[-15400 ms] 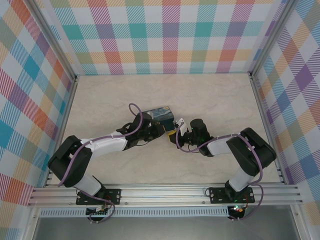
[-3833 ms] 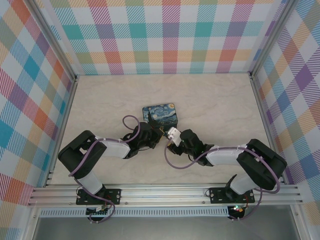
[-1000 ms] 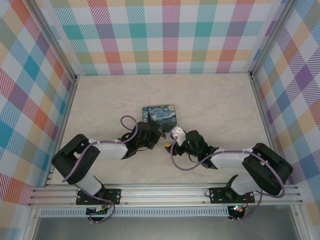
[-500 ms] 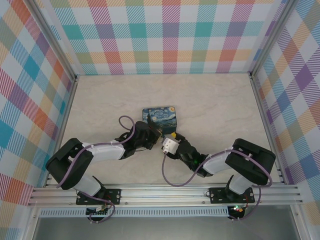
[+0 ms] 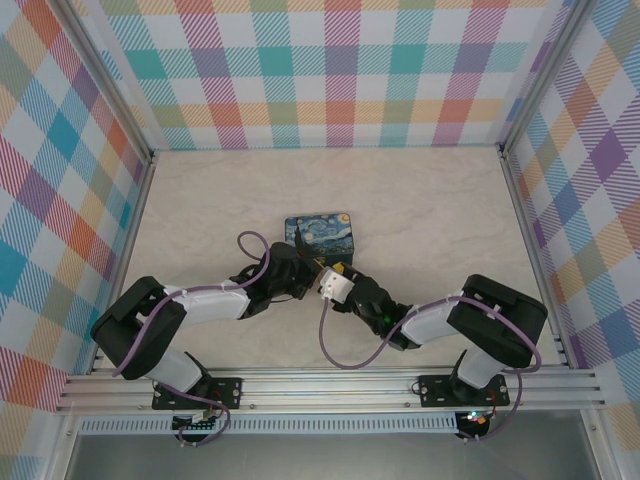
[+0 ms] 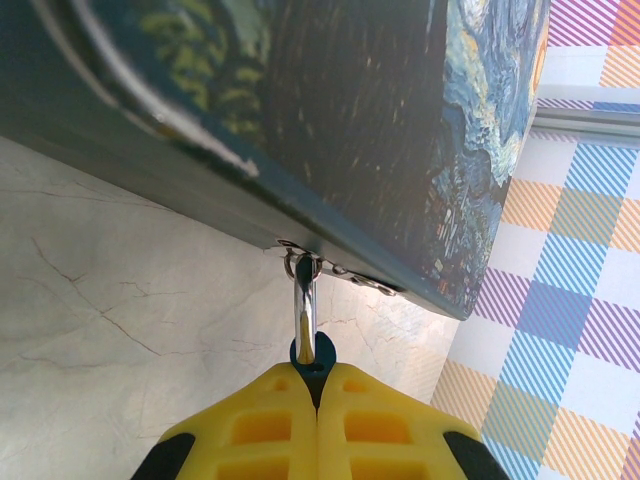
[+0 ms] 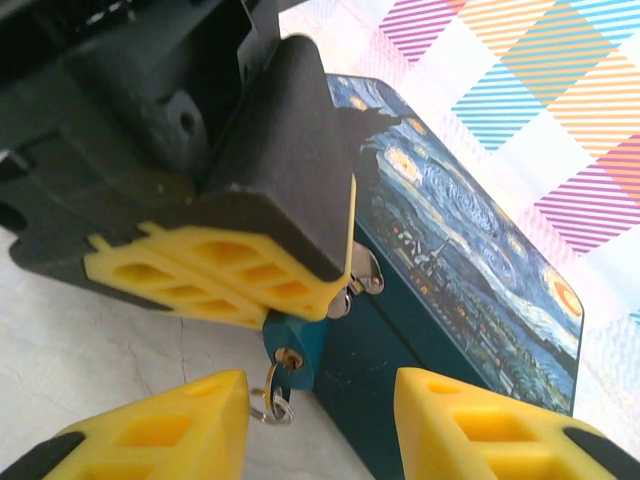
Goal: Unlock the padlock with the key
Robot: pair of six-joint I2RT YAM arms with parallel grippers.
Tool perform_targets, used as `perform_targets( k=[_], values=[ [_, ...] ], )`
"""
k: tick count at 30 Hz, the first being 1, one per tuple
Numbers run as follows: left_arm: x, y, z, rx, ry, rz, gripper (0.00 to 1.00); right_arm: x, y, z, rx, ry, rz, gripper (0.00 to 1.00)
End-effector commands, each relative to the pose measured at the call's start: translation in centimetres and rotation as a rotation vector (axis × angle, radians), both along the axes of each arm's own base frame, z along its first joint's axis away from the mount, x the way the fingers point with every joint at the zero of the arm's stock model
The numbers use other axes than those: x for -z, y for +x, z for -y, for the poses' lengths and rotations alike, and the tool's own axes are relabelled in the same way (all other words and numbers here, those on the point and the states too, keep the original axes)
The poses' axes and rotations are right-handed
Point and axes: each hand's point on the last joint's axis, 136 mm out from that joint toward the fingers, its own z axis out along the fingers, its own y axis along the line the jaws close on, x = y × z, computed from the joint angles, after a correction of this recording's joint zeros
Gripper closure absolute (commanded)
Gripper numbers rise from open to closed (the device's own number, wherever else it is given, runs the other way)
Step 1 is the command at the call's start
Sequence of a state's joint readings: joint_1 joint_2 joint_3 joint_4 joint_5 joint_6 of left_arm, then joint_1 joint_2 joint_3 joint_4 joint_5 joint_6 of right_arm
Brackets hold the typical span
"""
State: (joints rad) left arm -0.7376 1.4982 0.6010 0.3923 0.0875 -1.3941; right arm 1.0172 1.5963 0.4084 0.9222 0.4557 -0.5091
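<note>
Yellow fingers of the left hand [image 6: 317,385] are pinched tight on the tiny blue padlock [image 7: 295,338] hanging at the 6 o'clock edge of the painted tin [image 7: 450,270], with the key [image 7: 272,385] stuck in it, and the right hand [image 7: 320,398] sits just beside it, fingers apart.

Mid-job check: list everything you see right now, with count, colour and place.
padlock: one, blue, shackle through the tin's latch.
key: one, grey metal with a ring, hanging at the padlock's keyhole.
tin: one, dark-blue painted, mid-table.
table: one, beige marble.
walls: three, multicolour plaid, around the table.
left gripper: one, yellow, shut on the padlock.
right gripper: one, yellow, open with the key between its tips.
</note>
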Motion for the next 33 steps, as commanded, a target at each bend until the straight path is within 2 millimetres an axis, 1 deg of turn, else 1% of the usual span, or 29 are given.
perform_targets(
  k=[1,9,17,29,33],
  values=[
    [-2.0,-0.2,0.8,0.028,-0.032,0.052,1.00,-0.4,0.0,-1.1,-0.022,0.023,-0.001,0.61],
    [-2.1,-0.1,0.9,0.029,-0.037,0.053,1.00,0.3,0.1,-1.0,-0.004,0.017,-0.027,0.76],
    [-2.1,-0.1,0.9,0.030,-0.036,0.053,1.00,1.0,0.2,-0.5,0.024,0.011,-0.039,0.85],
    [-1.8,-0.2,1.0,0.033,-0.036,0.046,1.00,0.9,0.8,-1.1,0.033,0.017,-0.023,0.85],
    [-1.7,-0.2,1.0,0.034,-0.035,0.044,1.00,0.5,1.1,-1.1,0.046,0.031,-0.011,0.84]
  ],
)
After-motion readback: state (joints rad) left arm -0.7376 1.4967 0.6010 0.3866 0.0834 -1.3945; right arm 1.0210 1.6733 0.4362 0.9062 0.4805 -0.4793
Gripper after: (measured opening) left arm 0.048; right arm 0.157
